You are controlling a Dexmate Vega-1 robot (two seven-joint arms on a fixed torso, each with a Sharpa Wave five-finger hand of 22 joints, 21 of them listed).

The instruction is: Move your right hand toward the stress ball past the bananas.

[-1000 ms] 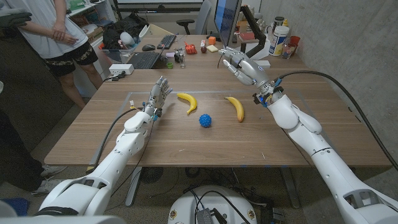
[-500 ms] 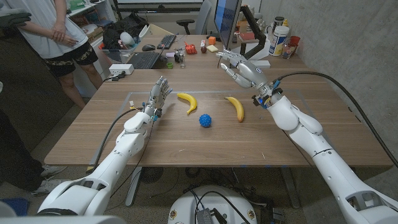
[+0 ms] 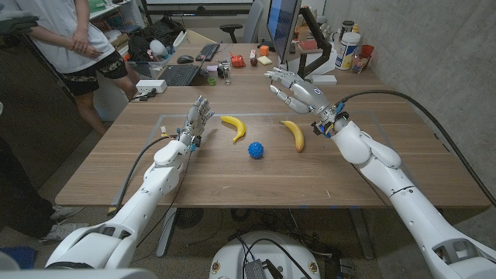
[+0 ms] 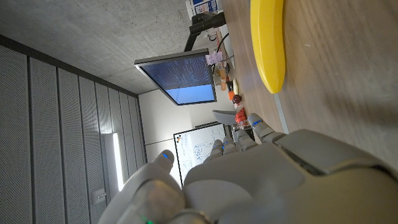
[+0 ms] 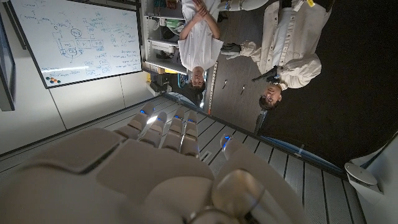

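- The right hand (image 3: 293, 87) is raised above the far side of the counter (image 3: 232, 174), beyond the right banana (image 3: 293, 134), with its fingers (image 3: 276, 75) spread apart and nothing in them.
- The blue stress ball (image 3: 256, 149) lies on the counter between the two bananas, a little nearer the robot than both, well apart from the right hand.
- To do this step well, I judge the hand should travel toward the robot's left and lower, passing over or around the right banana without brushing it, palm kept turned to the ball.
- Keep the fingers apart on the way in, so the ball is not knocked and sent rolling.
- The left hand (image 3: 197, 120) stands upright near the left banana (image 3: 234, 126), fingers apart and empty; it should hold there, out of the path.
- The counter is wood-grained, with a faint rectangular outline around the working area.
- Behind it are a monitor (image 3: 280, 23), a keyboard (image 3: 208, 51), bottles (image 3: 350, 45) and small clutter; a person (image 3: 74, 43) stands at the far left.
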